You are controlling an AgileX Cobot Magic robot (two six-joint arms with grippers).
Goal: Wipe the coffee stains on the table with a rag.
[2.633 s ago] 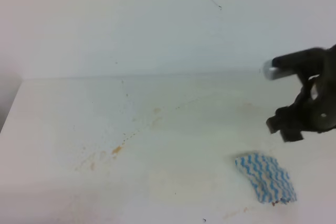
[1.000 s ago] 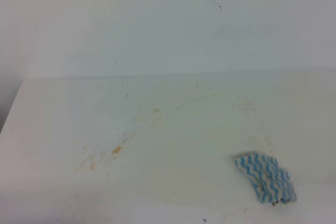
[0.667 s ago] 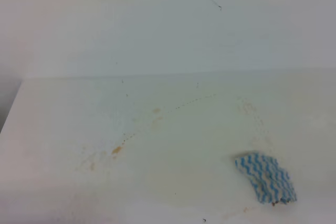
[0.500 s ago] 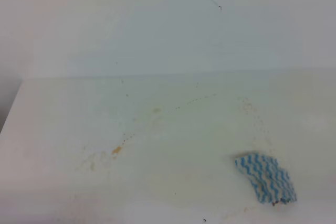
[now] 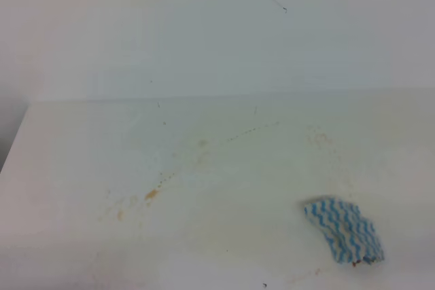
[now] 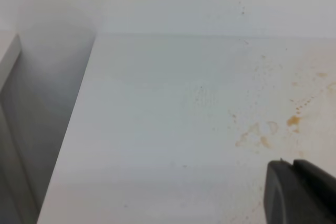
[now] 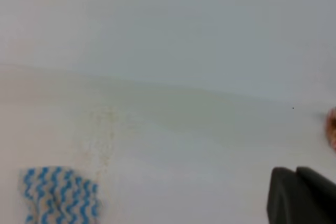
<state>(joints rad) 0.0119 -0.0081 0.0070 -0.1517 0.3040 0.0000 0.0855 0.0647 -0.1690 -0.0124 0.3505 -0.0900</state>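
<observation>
Rag (image 5: 344, 230) flat on table (image 5: 258, 168), far right of stains (image 5: 151, 194). Right gripper (image 7: 302, 195) clenched, empty. Left gripper (image 6: 299, 192): cannot tell.

A plain pale wall (image 5: 204, 32) fills the upper part of the exterior high view, smooth and evenly lit, with a thin dark hairline mark (image 5: 274, 1) near its top. The wall meets the back edge of the tabletop in a straight horizontal line. At the far left of that view a darker grey strip (image 5: 8, 134) shows past the tabletop's left edge. In the left wrist view the same gap (image 6: 47, 129) drops away in shadow beside the tabletop's left edge, with a pale upright panel (image 6: 9, 56) at its far side. Light is soft and diffuse, with no hard shadows.
</observation>
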